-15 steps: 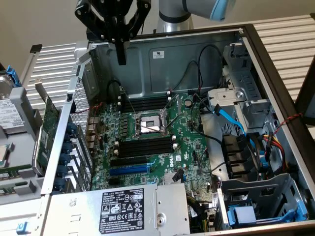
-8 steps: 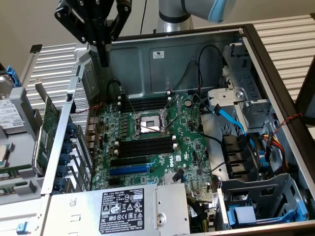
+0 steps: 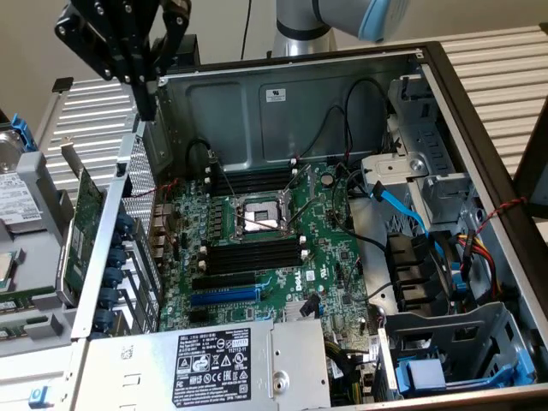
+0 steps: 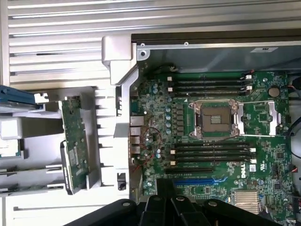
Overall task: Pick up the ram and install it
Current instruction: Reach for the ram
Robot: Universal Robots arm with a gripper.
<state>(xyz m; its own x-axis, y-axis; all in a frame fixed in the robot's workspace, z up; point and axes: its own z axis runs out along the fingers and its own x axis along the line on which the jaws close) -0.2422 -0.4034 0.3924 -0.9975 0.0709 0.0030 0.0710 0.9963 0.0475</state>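
Hovering over the open grey steel computer case, the black angular gripper shows jaws pinched together; the slim dark-green ram stick sits in a ribbed grey rack, exterior view's left.

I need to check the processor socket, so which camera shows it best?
The wrist view: the processor socket faces the camera nearly straight on, its whole frame uncovered. The exterior view shows the socket at a slant, from one side.
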